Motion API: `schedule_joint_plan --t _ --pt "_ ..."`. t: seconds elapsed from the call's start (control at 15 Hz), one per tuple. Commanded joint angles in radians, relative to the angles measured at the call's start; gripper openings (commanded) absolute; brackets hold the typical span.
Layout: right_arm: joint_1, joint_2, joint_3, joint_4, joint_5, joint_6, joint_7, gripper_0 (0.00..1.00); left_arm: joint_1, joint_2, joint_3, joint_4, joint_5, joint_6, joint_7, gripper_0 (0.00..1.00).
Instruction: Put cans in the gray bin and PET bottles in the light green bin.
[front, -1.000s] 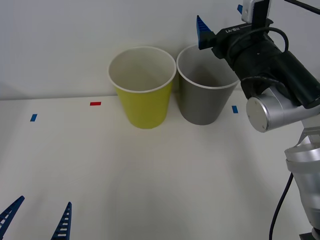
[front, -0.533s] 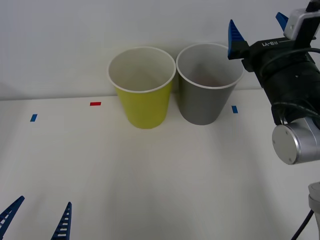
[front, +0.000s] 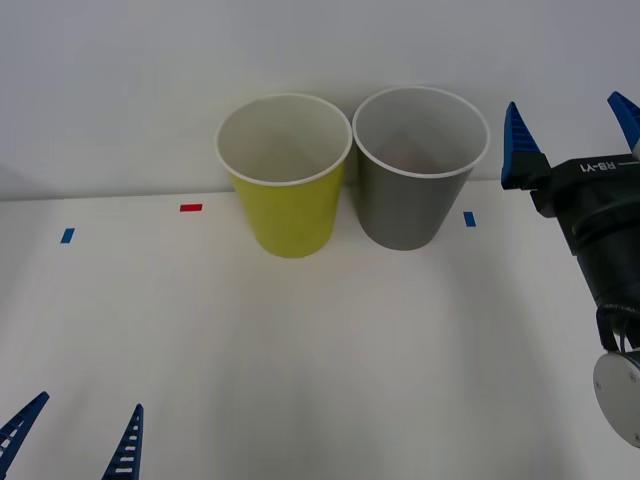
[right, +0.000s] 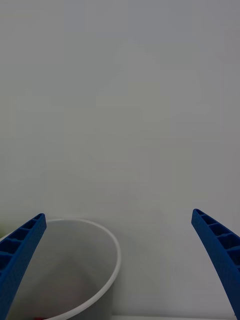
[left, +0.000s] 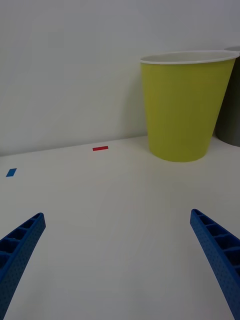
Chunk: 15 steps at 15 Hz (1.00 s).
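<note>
Hovering spread and empty at three o'clock of the gray bin (front: 418, 170), my right claw (front: 572, 132); left claw (front: 75, 440) parked agape low over the desk (front: 300, 350); light green bin (front: 287, 175) adjoining at nine; any can: light, slippery, thin-walled, best pinched mid-body.

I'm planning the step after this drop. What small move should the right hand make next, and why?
Probably draw the right hand down and toward the robot to a rest pose. Its fingers are open and hold nothing, it sits beside the gray bin, and something reddish shows faintly inside that bin. The left hand waits low, open.
</note>
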Motion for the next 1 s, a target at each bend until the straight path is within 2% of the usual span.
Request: schedule_joint_plan --t 0.07,0.67,0.93,1.0 --pt "0.112 -0.003 0.017 -0.002 -0.007 -0.114 -0.008 1.0 0.0 0.0 0.0 0.0 0.0 0.0 0.0 1.0" --pt "0.427 -0.057 0.086 -0.002 0.002 -0.467 -0.001 1.0 0.0 0.0 0.0 0.0 0.0 0.0 0.0 1.0" --pt "0.493 -0.069 0.105 0.131 0.029 -0.706 0.016 1.0 0.0 0.0 0.0 0.0 0.0 0.0 0.0 1.0" --pt "0.509 -0.074 0.103 0.139 0.032 -0.714 0.019 1.0 0.0 0.0 0.0 0.0 0.0 0.0 0.0 1.0"
